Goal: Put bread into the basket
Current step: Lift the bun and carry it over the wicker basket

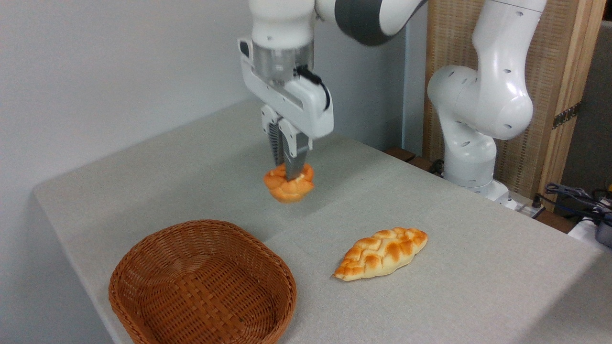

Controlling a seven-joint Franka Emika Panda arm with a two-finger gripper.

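Above the table, fingers pinch the round bread.

Orange knotted bread lifted, brown wicker basket empty

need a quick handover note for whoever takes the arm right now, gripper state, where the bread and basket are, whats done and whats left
Gripper: shut on the bun, holding it in the air above the table.
Basket: at the front left of the table, nothing in it. The bun is behind it and a little to the right, not yet over it.
Braided loaf: lies on the table right of the basket, untouched.
Done: bun picked up.
Left: carry it over the basket, lower, release.
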